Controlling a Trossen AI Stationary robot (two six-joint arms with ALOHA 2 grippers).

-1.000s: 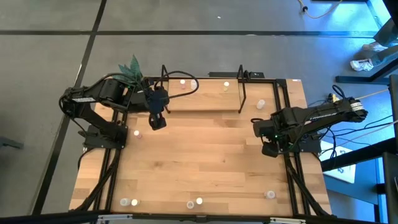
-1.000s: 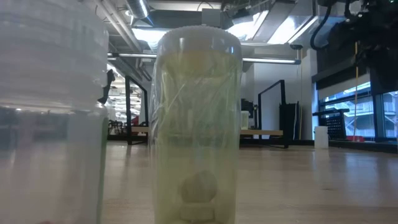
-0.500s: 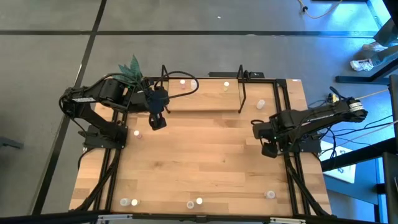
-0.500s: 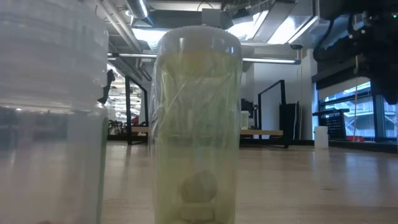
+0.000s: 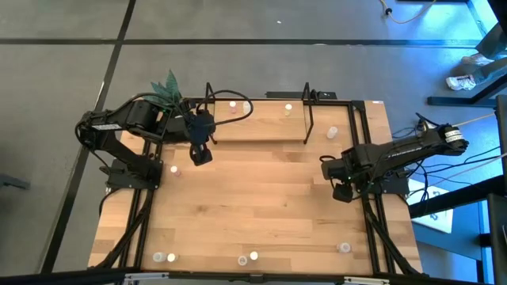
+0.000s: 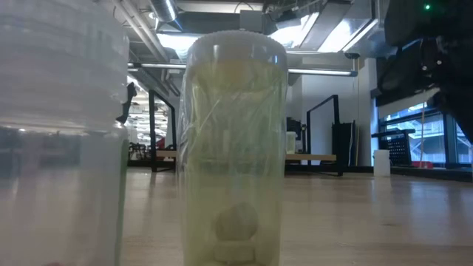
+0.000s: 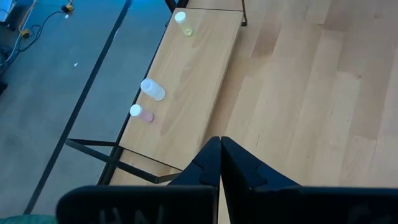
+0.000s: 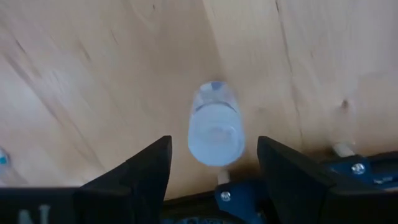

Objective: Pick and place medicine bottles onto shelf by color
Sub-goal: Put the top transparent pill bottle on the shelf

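Fingers point(image 8: 146, 171) of my right gripper point(image 8: 214, 162) stand wide apart with a white-capped bottle point(image 8: 215, 127) between them, upright on the table point(image 5: 261, 206); neither finger touches it that I can see. From above, that bottle is hidden under my right gripper point(image 5: 339, 180), which hangs over the table's right side. My left gripper point(image 7: 219, 163) has its fingers point(image 7: 239, 165) pressed together on nothing, and it hovers over the table just in front of the shelf point(image 7: 186, 81).

Going from big to small: the table, then the shelf point(image 5: 261, 119) along its far edge, past my left fingertips. Behind my left arm a green plant point(image 5: 168, 87) sticks out, its pot hidden by the arm. On the shelf board beyond my closed fingers I see three bottles: a pink one point(image 7: 142, 112) and a pale one point(image 7: 152, 89) close together, and a yellow-green one point(image 7: 183, 22) farther along. From above all three of them show, at point(image 5: 233, 104) and point(image 5: 288, 108).

One loose bottle point(image 5: 333, 132) sits between the shelf's right post and my right gripper, another point(image 5: 174, 169) beside my left gripper. Five more stand along the near edge, well away from both grippers: point(image 5: 171, 256), point(image 5: 242, 260), point(image 5: 254, 256) and point(image 5: 344, 248). Their cap colours are too small to tell.

The table-level camera is almost filled by a yellowish bottle point(image 6: 233, 148) right at the lens and a second blurred one point(image 6: 59, 133), cut off at the edge; my right arm is a dark shape in the upper corner.
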